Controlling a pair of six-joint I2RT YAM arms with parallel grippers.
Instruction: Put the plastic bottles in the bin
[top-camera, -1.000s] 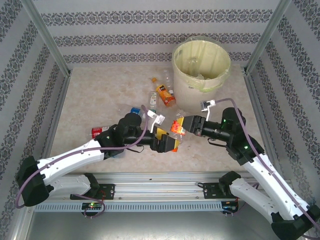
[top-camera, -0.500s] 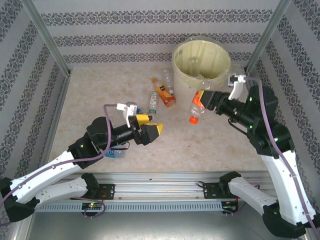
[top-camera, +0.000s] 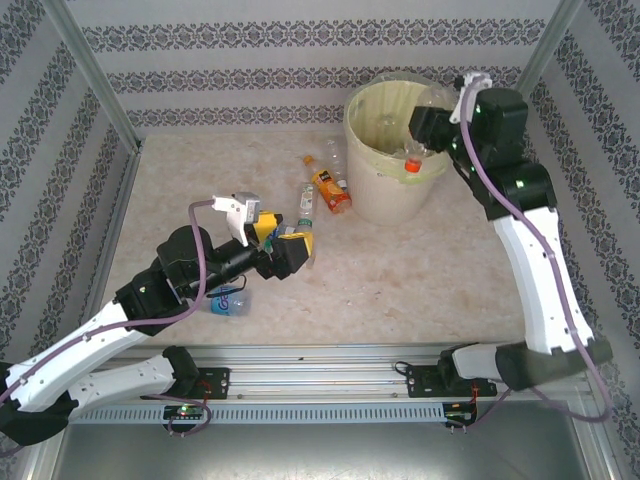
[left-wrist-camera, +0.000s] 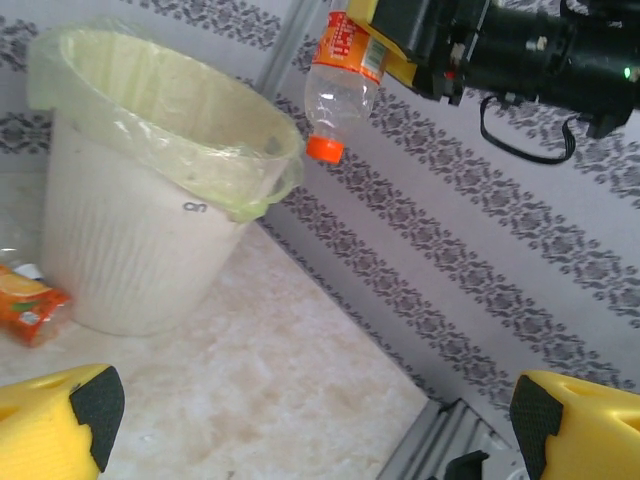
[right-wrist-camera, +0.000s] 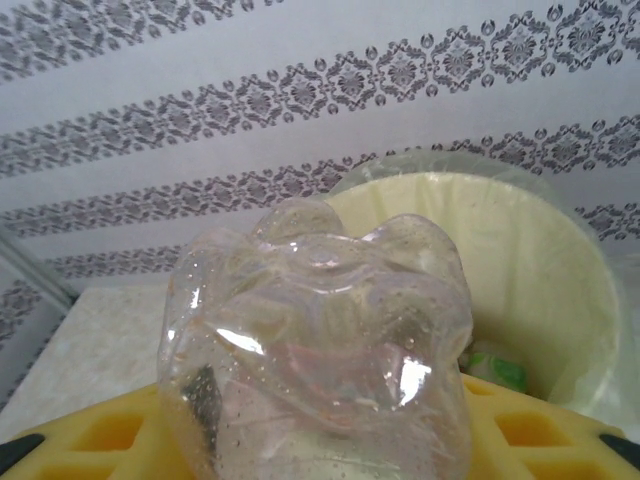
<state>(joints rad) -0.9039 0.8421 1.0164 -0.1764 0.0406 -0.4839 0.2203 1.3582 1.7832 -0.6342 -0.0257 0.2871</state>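
My right gripper (top-camera: 426, 128) is shut on a clear plastic bottle (top-camera: 411, 160) with an orange cap and orange label. It holds the bottle cap down above the near right part of the bin's mouth. The left wrist view shows this bottle (left-wrist-camera: 338, 72) hanging over the rim of the bin (left-wrist-camera: 130, 250). In the right wrist view the bottle's base (right-wrist-camera: 318, 330) sits between the yellow fingers (right-wrist-camera: 540, 430), with the bin (right-wrist-camera: 520, 260) behind. The bin (top-camera: 385, 200) is cream-white with a pale yellow liner. My left gripper (top-camera: 297, 250) is open over the table's middle, with nothing between its fingers (left-wrist-camera: 85, 420).
More bottles lie on the table left of the bin: an orange-labelled one (top-camera: 330, 190), a clear one (top-camera: 306, 202) beside it, and a blue-labelled one (top-camera: 228, 300) under my left arm. Patterned walls and metal posts enclose the table.
My right arm has carried the bottle from over the table's middle up and back to above the bin. My left arm has drawn back leftward, still open.
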